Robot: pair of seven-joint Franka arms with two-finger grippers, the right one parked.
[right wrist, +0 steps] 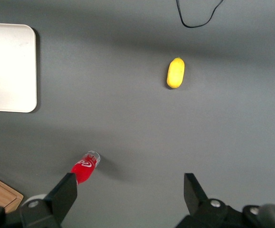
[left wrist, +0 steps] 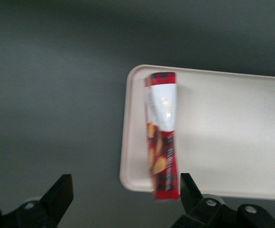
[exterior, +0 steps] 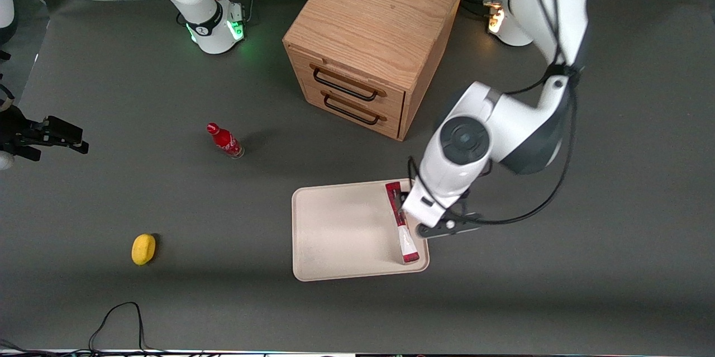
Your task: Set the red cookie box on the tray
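Below the working arm's wrist in the front view, the red cookie box lies flat in the tray, stretched along the tray's rim at the working arm's end, its upper end partly hidden by the gripper that hangs high over it; from here I cannot tell how the jaws stand. The task looks close to done, and the step in hand is judged to be a clean letting-go and withdrawal: rise straight up, without any sideways drag that would push the carton over the low rim it lies against. Open table spreads on the arm's own side of the tray, while the wooden cabinet stands farther from the front camera, near enough that a lift should go up before it swings back; the small red bottle and the yellow fruit lie well apart toward the parked arm's end. Seen from the left wrist, the jaws are spread wide, both fingers showing with clear air between them, and they pinch nothing: the red cookie box sits apart from them, closer to one finger than the other, resting on the tray just beside its short rim, one end reaching the rounded corner and looking to overhang slightly. The right wrist view adds only a corner of the tray, with the bottle and fruit on bare table.
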